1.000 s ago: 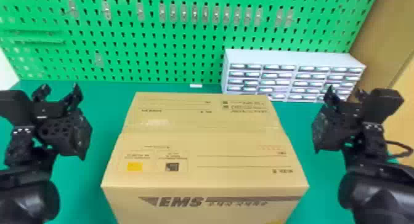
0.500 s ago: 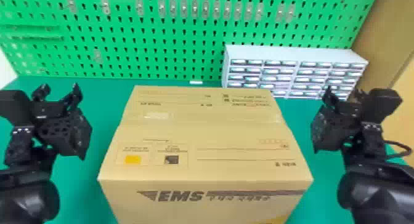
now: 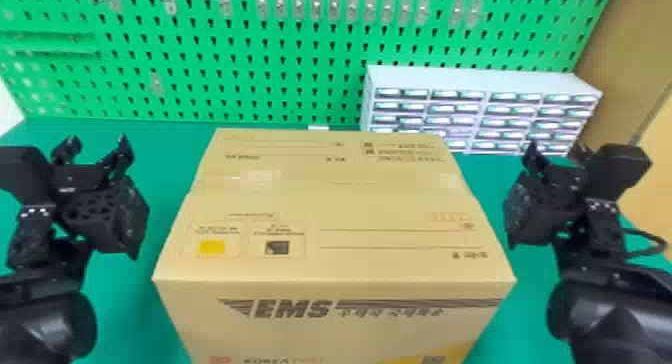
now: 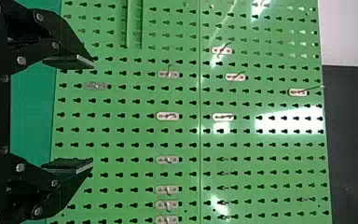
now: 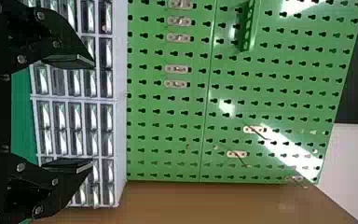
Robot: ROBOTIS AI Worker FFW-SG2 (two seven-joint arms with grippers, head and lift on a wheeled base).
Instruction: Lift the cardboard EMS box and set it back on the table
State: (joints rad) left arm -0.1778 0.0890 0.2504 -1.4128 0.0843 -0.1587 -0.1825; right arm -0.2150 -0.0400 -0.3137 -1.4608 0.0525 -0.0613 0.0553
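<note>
The box, lower centre, partly hides the drawers, upper right, below the pegboard. Left gripper and right gripper, at either side, have jaws apart.

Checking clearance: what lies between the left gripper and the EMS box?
In the head view, bare green table lies between the left gripper and the EMS box.

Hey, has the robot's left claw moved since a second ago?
Yes, slightly. Judged against the green pegboard in the head view, the left claw now sits lower, with a wider gap between its fingertips and the board's bottom edge.
</note>
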